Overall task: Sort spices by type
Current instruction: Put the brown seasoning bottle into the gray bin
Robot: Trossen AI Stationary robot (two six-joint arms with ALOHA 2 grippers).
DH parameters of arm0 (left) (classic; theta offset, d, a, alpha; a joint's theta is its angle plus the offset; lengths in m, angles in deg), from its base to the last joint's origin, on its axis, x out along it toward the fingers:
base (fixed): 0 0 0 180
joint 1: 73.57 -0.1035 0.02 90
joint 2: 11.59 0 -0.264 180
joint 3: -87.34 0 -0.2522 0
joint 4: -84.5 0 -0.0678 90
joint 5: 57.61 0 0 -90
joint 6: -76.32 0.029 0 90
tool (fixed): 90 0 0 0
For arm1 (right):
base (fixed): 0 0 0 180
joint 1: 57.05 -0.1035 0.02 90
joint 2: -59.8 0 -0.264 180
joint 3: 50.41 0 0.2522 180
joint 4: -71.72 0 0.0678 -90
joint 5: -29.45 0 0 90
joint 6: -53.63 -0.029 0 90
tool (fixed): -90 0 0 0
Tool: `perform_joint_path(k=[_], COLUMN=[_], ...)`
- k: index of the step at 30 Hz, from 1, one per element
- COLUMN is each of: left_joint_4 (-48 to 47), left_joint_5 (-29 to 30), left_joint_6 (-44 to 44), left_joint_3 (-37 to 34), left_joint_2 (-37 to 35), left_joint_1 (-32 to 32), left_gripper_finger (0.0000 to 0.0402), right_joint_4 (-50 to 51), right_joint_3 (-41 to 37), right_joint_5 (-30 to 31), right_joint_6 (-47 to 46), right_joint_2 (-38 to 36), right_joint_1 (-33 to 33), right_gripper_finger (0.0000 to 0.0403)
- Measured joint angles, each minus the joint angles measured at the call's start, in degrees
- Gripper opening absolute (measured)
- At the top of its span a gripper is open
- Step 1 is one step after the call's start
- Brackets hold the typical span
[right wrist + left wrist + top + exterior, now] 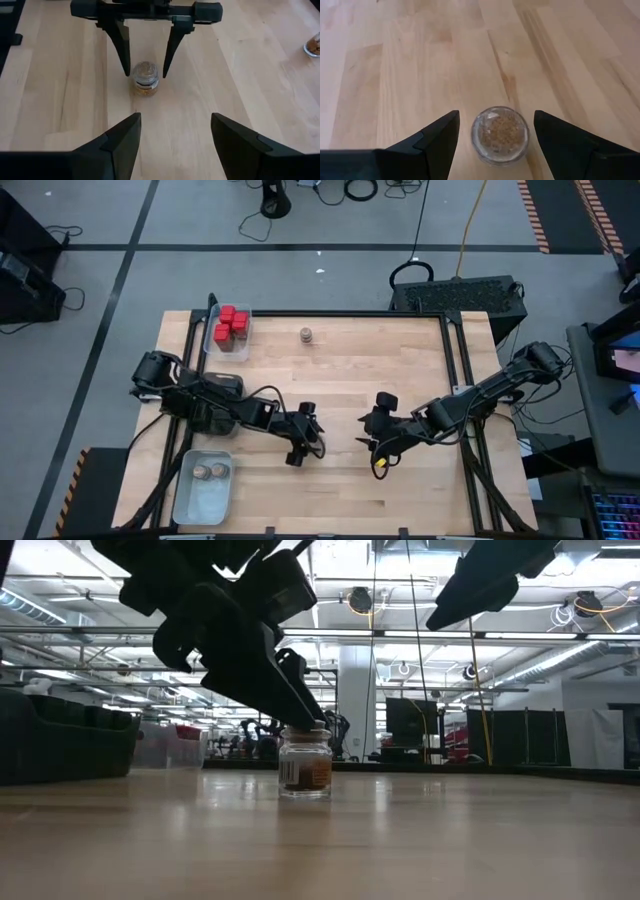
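Note:
A short round glass jar [500, 135] with a brown label [305, 772] stands upright on the wooden table [400, 380]. In the high view my left arm hides it. My left gripper [496, 114] is open, with one finger on each side of the jar's top [145, 71] and a small gap on both sides. My right gripper [175, 116] hangs open above the table, to the right of the jar and facing it, with nothing between its fingers. A second jar [306, 334] stands alone near the far edge.
A clear tray [214, 340] at the far left corner holds several red tins [232, 323]. A pale tray [203, 498] at the near left corner holds two round jars [210, 471]. Bare wood lies between the grippers and toward the table's right side.

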Motion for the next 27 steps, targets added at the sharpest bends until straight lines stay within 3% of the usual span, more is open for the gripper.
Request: perform_joint_path(k=[27], left_joint_4=[2.8], left_joint_5=[-2.1], left_joint_6=[0.5], left_joint_3=[0.0], left_joint_2=[3.1], left_joint_1=[-0.2], left_gripper_finger=[0.0262], right_joint_4=[-0.8], right_joint_3=[0.0], right_joint_5=[-0.2], right_joint_6=[0.5], right_joint_2=[0.0], right_joint_1=[0.3], right_gripper_finger=[0.0222])
